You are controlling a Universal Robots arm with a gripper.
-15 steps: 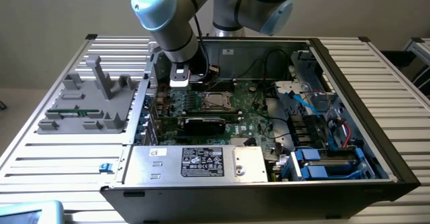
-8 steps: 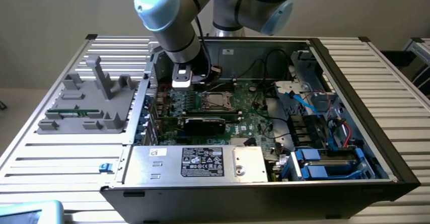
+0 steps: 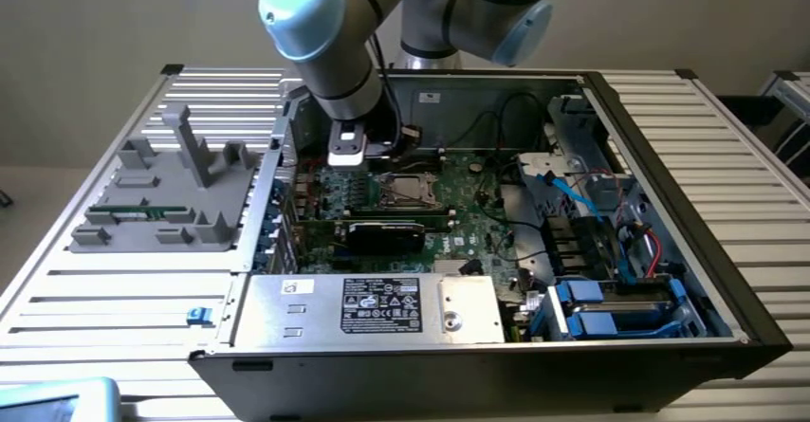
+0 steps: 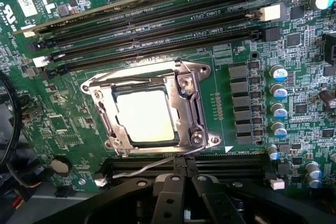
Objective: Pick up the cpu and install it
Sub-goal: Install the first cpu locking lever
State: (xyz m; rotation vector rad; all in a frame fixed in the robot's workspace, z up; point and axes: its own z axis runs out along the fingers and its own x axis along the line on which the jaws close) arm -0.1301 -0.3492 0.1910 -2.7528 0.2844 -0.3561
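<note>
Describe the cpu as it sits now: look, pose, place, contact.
The cpu is a flat square chip with a pale, shiny metal top. It lies level in its socket on the green motherboard, alongside the long memory slots. The socket's silver metal frame rings it closely on all sides; whether the frame presses on its edges cannot be told. The shut hand is apart from it and holds nothing.
</note>
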